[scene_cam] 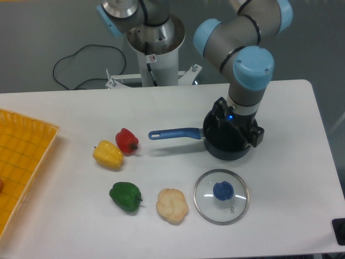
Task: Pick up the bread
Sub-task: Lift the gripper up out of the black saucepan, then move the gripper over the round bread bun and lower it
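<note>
My end effector hangs directly over the dark pot with the long blue handle, and its black housing blocks the fingers from this camera; I cannot tell whether they are apart or together, though nothing appears to be held. The pale cream, lumpy knotted bread roll lies on the white surface near the front edge, well apart from me, between the green bell pepper on one side and the round glass lid with the blue knob on the other; the roll and the lid sit close together without touching.

The pick has not begun, as I judge it; I must lift clear of the pot, cross toward the front and come down on the roll. The risks lie in that crossing and in the grip; a low path could catch the pot rim or its handle and drag it; a descent slightly off centre could put a finger on the lid's edge and skid it into the roll; the lobed, rounded crust probably gives uneven purchase, so a shallow or lopsided close might let it roll out. The yellow bell pepper and red bell pepper lie farther back, out of the way; so does the yellow mesh tray at the table's end.
</note>
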Motion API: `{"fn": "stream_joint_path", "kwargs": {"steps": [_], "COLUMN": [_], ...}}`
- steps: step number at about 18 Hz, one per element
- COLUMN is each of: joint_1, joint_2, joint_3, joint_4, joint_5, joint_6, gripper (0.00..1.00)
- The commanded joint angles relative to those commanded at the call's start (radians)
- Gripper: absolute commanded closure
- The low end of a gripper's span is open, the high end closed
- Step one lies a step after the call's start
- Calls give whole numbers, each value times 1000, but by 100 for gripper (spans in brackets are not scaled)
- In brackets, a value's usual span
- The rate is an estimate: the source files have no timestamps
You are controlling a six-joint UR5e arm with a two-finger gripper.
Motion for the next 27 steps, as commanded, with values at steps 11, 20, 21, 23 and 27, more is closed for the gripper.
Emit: {"fn": "stream_joint_path", "kwargs": {"steps": [11, 20, 21, 23, 27], "joint_1": [-93, -219, -228, -236, -279], "joint_2": [-34, -140, -153, -170, -213], "joint_3": [11, 32, 32, 34, 38], "joint_4": [80, 132, 153, 166, 190], "joint_5": [-72, -71, -69, -69, -45], "joint_6": [-403, -424, -421, -421, -415], "gripper": [0, 0, 0, 2, 7]}}
